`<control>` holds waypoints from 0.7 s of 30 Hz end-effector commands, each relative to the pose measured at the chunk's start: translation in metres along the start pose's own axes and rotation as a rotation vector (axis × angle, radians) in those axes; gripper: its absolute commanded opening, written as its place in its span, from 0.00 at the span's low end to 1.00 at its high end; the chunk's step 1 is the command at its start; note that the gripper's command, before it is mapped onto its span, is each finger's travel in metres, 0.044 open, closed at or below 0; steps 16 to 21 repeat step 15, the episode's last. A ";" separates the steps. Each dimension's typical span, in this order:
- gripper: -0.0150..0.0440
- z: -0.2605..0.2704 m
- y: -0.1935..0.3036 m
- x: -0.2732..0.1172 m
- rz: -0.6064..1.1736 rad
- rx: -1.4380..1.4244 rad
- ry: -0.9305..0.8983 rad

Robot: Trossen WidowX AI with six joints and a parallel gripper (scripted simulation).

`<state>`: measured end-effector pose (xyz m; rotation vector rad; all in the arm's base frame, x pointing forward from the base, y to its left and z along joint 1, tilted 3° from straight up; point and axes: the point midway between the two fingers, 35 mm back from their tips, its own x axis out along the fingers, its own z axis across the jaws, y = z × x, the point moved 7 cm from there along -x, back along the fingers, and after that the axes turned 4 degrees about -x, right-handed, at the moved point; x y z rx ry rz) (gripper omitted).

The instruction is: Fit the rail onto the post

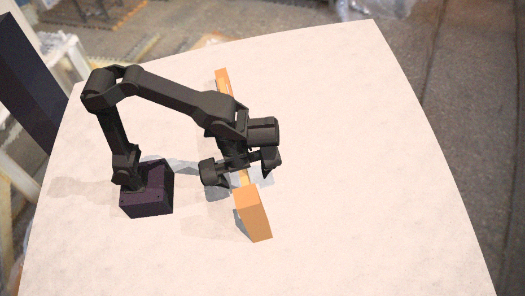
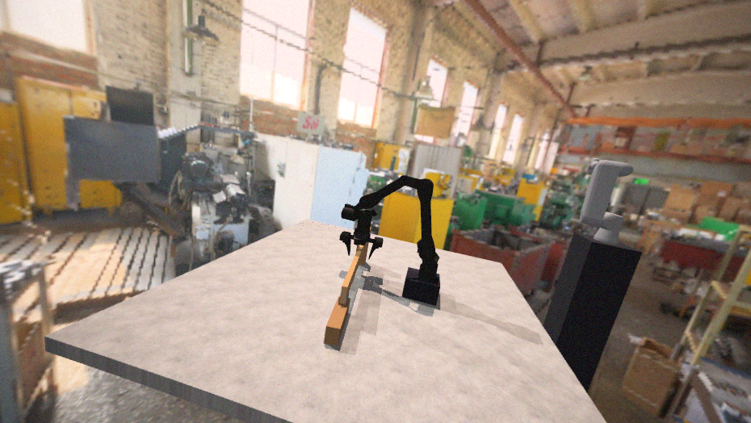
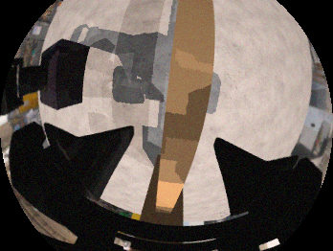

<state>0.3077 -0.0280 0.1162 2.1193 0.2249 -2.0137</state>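
Wooden rail: wrist shows open tool (top hides midsection).

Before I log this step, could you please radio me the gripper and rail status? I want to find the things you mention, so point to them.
Gripper (image 1: pixel 245 181) (image 2: pixel 359 255) (image 3: pixel 174 136) open, astride rail (image 1: pixel 244 178) (image 2: pixel 350 273) (image 3: pixel 188 86). Rail's near end at post (image 1: pixel 254 217) (image 3: pixel 148 211); peg seating hidden. No obstruction seen.

Brick-walled workshop, tall bright windows, yellow cabinets, green machines, stacked cardboard boxes

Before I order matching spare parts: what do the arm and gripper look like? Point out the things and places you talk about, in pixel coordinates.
The jointed arm (image 1: pixel 167 87) (image 2: pixel 426 220) is matte black with chunky angular links. The black parallel-jaw gripper (image 1: pixel 245 181) (image 2: pixel 359 254) (image 3: pixel 174 136) has pointed, wedge-shaped fingers; no markings are discernible.
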 end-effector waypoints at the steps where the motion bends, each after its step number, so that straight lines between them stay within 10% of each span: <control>1: 1.00 -0.002 -0.021 -0.021 0.003 -0.003 0.005; 21: 1.00 -0.002 -0.028 -0.028 0.003 -0.003 0.005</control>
